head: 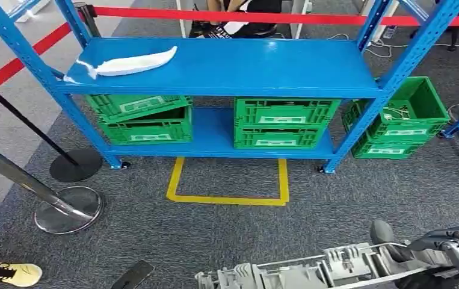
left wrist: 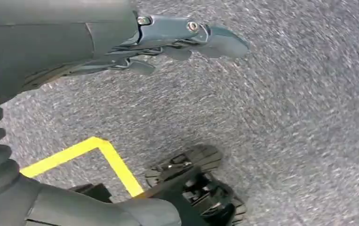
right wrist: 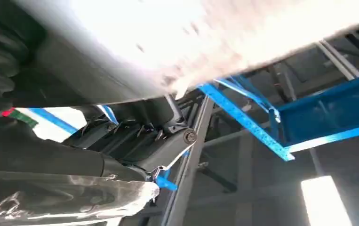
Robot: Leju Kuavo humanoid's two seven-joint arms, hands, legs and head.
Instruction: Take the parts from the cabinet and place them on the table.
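Grey carpet fills the head view, where a blue cabinet [head: 227, 66] carries a white part [head: 132, 62] on its top shelf at upper left, and the right hand [head: 449, 247] at lower right grasps a long grey-white part [head: 311, 272]. Left wrist view: the left hand [left wrist: 168, 42], fingers apart and released, hangs at the frame's top over carpet. Right wrist view: dark fingers [right wrist: 139, 141] curl under a blurred pale part [right wrist: 205, 37] across the top.

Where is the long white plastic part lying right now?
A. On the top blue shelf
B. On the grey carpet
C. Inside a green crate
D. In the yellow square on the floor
A. The head view shows the long white plastic part lying flat on the left end of the top shelf of the blue metal rack, above the green plastic crates.
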